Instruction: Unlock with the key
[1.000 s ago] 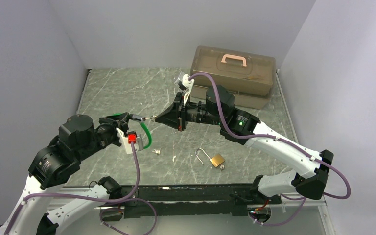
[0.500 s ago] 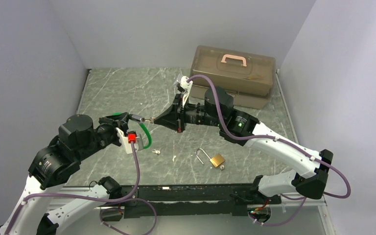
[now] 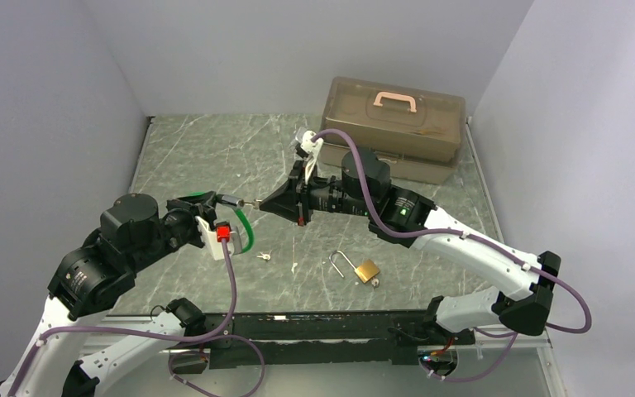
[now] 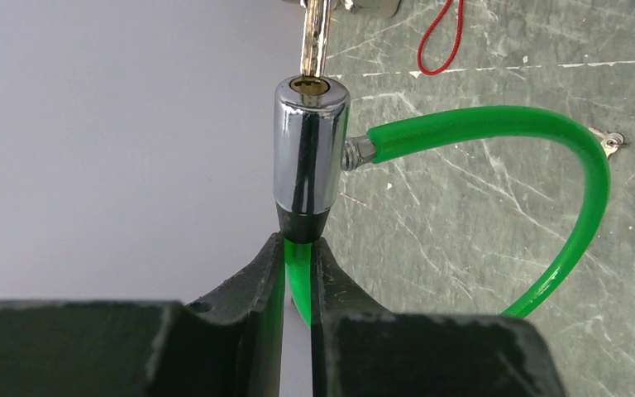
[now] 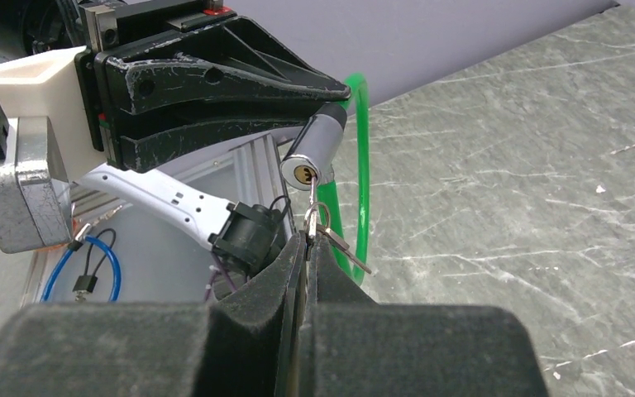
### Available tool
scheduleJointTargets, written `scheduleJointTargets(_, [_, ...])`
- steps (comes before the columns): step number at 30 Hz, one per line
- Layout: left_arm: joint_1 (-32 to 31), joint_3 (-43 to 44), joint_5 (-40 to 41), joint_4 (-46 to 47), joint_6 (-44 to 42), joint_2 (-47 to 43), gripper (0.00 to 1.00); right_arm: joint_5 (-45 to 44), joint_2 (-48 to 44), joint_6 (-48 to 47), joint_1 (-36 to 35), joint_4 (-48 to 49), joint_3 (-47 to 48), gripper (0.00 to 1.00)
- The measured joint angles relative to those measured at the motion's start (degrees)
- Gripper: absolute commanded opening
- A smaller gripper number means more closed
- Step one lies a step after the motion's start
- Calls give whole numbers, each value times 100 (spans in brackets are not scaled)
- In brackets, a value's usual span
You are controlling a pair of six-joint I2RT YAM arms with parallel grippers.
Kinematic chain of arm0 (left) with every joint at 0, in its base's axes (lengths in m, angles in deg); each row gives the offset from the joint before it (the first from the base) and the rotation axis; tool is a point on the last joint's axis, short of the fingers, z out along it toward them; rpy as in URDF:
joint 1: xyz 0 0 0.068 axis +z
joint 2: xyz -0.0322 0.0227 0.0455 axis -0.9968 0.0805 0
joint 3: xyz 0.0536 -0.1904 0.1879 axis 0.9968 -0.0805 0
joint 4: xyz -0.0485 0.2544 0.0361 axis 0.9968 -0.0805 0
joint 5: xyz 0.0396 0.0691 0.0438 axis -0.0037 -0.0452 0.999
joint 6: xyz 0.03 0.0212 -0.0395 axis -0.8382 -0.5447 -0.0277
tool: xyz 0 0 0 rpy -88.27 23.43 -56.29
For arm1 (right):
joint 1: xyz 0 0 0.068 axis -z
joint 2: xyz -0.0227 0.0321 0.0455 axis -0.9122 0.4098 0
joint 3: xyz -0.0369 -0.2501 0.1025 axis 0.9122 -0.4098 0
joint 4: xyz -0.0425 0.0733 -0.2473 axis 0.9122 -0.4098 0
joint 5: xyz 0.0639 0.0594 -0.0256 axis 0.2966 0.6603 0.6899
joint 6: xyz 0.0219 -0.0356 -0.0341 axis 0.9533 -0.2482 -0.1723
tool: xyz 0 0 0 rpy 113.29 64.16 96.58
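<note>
Pinching a green cable lock (image 4: 310, 149), the left claw (image 4: 298, 252) holds it aloft. The right claw (image 5: 304, 248) grips a key (image 5: 312, 203) entering its keyhole.

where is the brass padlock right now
In the top view the brass padlock lies on the table right of centre, near the front rail, with a small metal piece to its left.
</note>
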Motion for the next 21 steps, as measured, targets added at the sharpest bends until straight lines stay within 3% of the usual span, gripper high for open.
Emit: scheduleJointTargets(21, [37, 33, 420, -186, -50, 61, 0, -595, 323, -136, -328, -334, 376, 0])
